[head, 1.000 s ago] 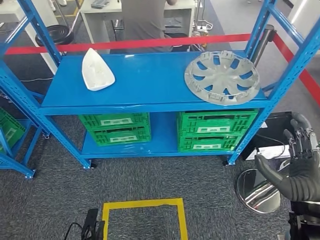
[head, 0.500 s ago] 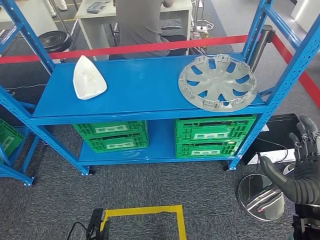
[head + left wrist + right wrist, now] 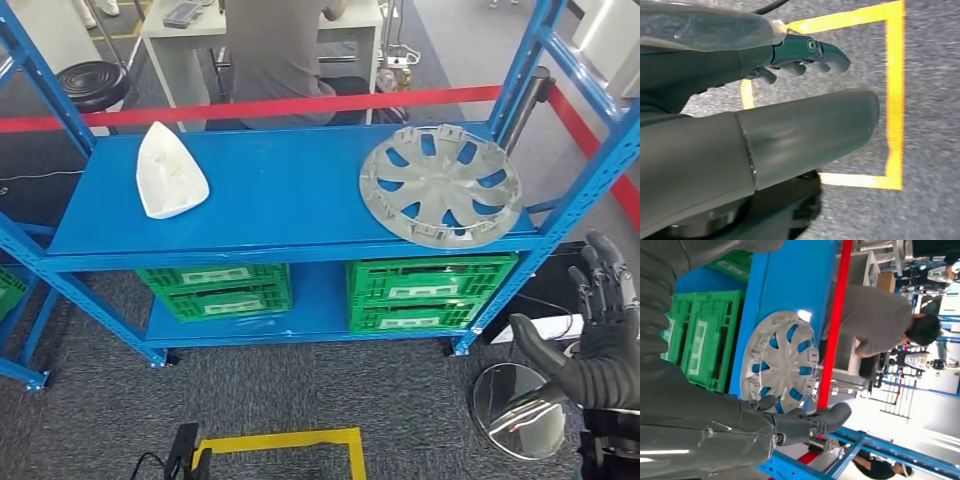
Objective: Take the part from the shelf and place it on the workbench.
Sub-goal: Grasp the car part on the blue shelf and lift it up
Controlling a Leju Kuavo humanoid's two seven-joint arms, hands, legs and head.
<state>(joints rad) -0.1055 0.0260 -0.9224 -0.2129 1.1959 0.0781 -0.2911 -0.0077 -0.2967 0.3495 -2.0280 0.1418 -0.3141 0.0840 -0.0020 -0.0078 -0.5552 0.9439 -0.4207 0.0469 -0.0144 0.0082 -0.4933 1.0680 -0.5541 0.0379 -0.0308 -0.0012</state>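
Wheel cover (image 3: 441,184), grey and spoked, lay flat at the right end of the blue shelf (image 3: 287,195) in the head view, its near rim reaching the shelf's front edge. A white curved part (image 3: 169,172) sat well apart at the left end, so which one the task meant could not be told; the cover was the one nearer the raised hand. The right hand (image 3: 596,335) was lifted at the picture's lower right, fingers spread and holding nothing, beside the shelf's right post and higher than the top board. Green crates (image 3: 430,280) filled the tier under the cover, and a person sat behind the red barrier tape (image 3: 302,84).

From the left wrist, the left hand (image 3: 806,55) hung over grey carpet with yellow floor tape (image 3: 894,95), fingers loosely apart and empty.

From the right wrist, the spread fingers (image 3: 821,422) pointed toward the cover's rim, not touching it.

To do the reach well, the hand would probably need to stay above the board, clear the post, and come in at the near rim. A thin flat disc seems hard to pinch from above, so hooking fingers through a spoke opening or under the overhanging edge looked the safer grip.
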